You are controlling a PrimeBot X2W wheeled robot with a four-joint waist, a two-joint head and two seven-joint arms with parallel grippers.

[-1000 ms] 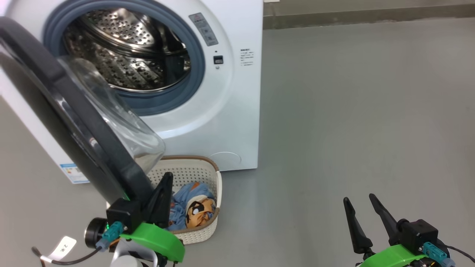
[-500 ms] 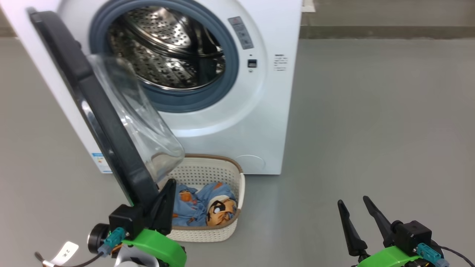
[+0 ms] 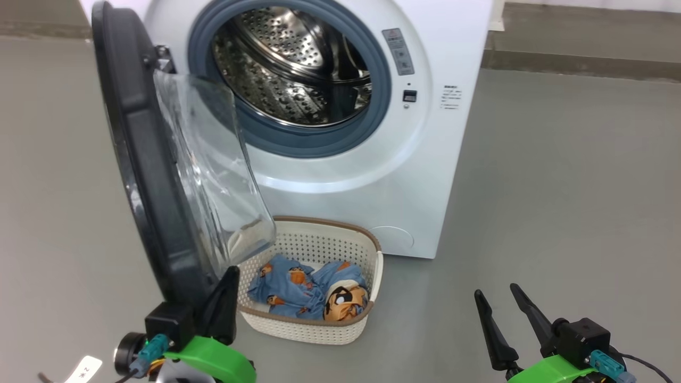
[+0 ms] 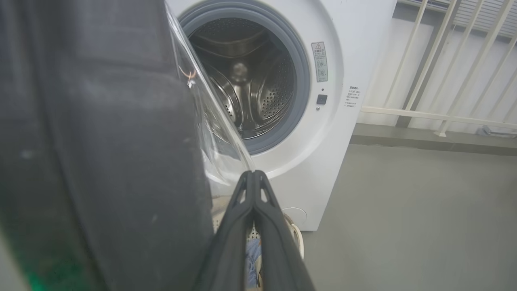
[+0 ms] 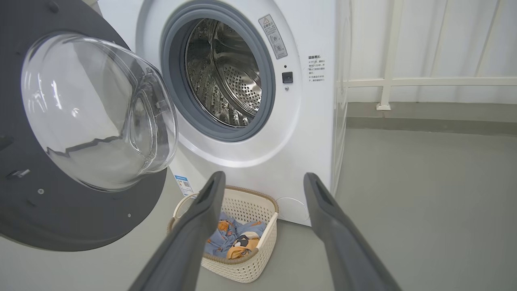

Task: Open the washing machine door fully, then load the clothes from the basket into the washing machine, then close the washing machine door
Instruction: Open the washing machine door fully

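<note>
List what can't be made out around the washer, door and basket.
- Head view: the basket's left end, hidden behind the washing machine door and the left gripper.
- Head view: whether the shut left gripper touches the door; they overlap.
- Head view: the warning label's print, too small.
- Left wrist view: most of the basket, hidden by the blurred door rim and that gripper's fingers.

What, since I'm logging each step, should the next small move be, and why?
Probably sweep the shut left gripper leftward to push the washing machine door wider: it sits beside the door's inner lower rim, the door stands only partly open, and its glass bowl overhangs the basket holding the clothes.
</note>
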